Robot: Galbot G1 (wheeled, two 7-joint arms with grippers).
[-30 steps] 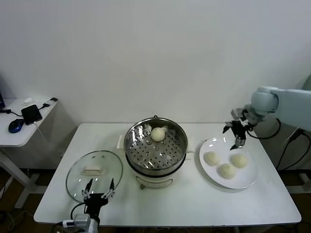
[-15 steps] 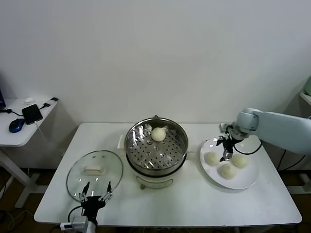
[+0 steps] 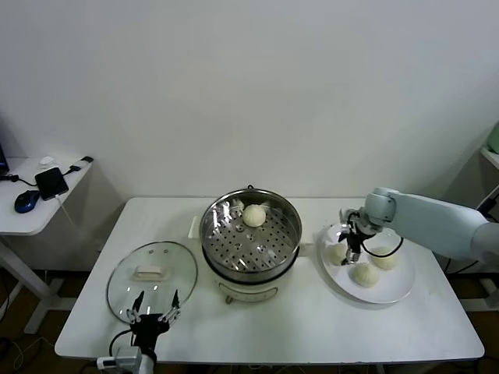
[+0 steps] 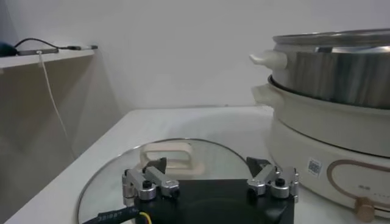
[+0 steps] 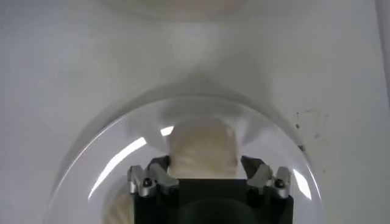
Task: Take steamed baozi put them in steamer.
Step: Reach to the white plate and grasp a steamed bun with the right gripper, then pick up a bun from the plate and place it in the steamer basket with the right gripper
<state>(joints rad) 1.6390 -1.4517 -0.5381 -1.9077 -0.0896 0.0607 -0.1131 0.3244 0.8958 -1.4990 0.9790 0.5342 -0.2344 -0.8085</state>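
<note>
1. A white rectangular counter (image 3: 296, 327) is being shown from above, set against a plain white wall.
2. A large round shiny stainless-steel steamer (image 3: 251, 234) with a perforated tray, seated on a cream-white base, is being seen at the counter's middle; one pale cream-white domed steamed baozi (image 3: 253, 215) is lying on the tray toward the far rim.
3. Three more pale domed buns are being carried on a flat round white plate (image 3: 390, 292) to the right of the steamer: one on the side nearest the steamer (image 3: 336, 254), one at the near edge (image 3: 364, 274) and one farther right (image 3: 383, 258).
4. The right claw (image 3: 350, 248) is being lowered over the plate at the bun nearest the steamer; in the right wrist view its fingers (image 5: 159, 178) are being seen straddling that bun (image 5: 201, 152), narrowed close against its sides, though a firm grip cannot be told.
5. The left claw (image 3: 154, 309) is being kept low at the counter's near left edge, its jaws standing wide and holding nothing.
6. A round clear glass lid (image 3: 150, 274) with a cream handle is lying flat just beyond the left claw, beside the steamer.
7. A small white side table (image 3: 31, 212) carrying a black phone (image 3: 50, 182) is being seen at the far left.
</note>
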